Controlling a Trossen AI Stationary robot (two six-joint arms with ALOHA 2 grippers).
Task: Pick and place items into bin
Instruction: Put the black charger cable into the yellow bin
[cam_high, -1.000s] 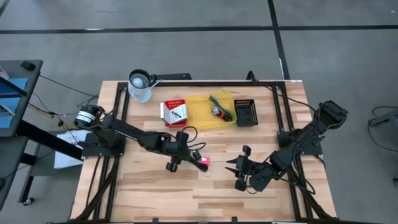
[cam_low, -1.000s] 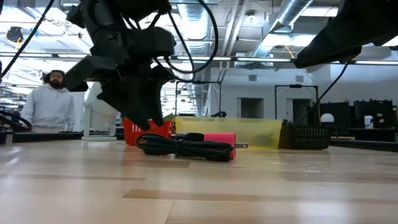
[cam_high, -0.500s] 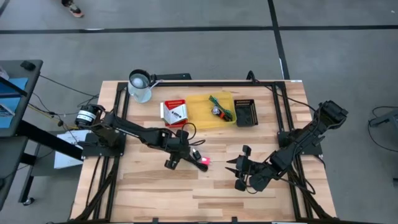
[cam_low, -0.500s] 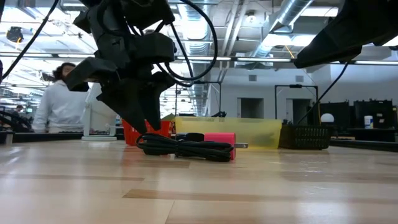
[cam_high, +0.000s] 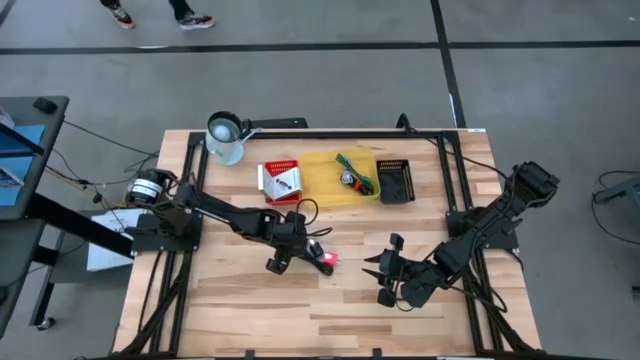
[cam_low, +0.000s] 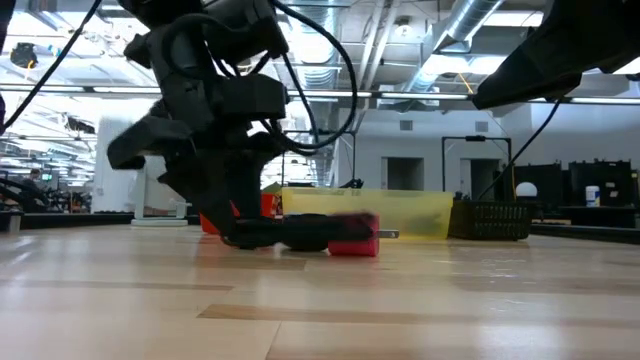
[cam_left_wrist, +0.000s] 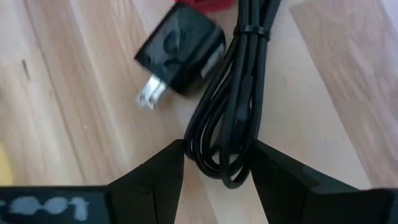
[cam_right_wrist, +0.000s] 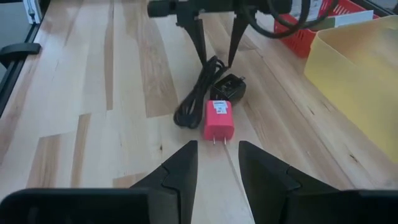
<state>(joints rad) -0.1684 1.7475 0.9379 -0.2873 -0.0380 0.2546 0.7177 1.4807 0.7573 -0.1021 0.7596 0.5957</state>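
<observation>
A bundled black cord (cam_left_wrist: 239, 87) with a black plug (cam_left_wrist: 180, 48) lies on the wooden table next to a pink plug (cam_right_wrist: 218, 119), near the table's middle (cam_high: 312, 248). My left gripper (cam_left_wrist: 217, 169) is down at the table, open, with one finger on each side of the bundle's looped end (cam_left_wrist: 217, 163). It also shows in the low view (cam_low: 240, 225). My right gripper (cam_right_wrist: 217, 163) hovers open, with nothing between its fingers, to the right of the pink plug (cam_high: 385, 275). The yellow bin (cam_high: 318, 185) stands at the far middle with small items in it. My left gripper comes at the cord bundle slanting down from the table's left side. Its fingers (cam_left_wrist: 163, 177) stand on either side of the looped end, which lies on the table. Whether they touch the cord, I cannot tell.
A red basket (cam_high: 280, 180) stands left of the bin and a black basket (cam_high: 395, 180) right of it. A tall white object is at the far left. Bare wood lies along the near edge (cam_high: 300, 320). A person walks on the floor beyond the table.
My left gripper has sunk toward the cord bundle and edged a little toward the table's right, so its fingers now straddle the bundle's end at table height. The cord and plugs lie where they were. A person behind the table has walked out of the low view.
</observation>
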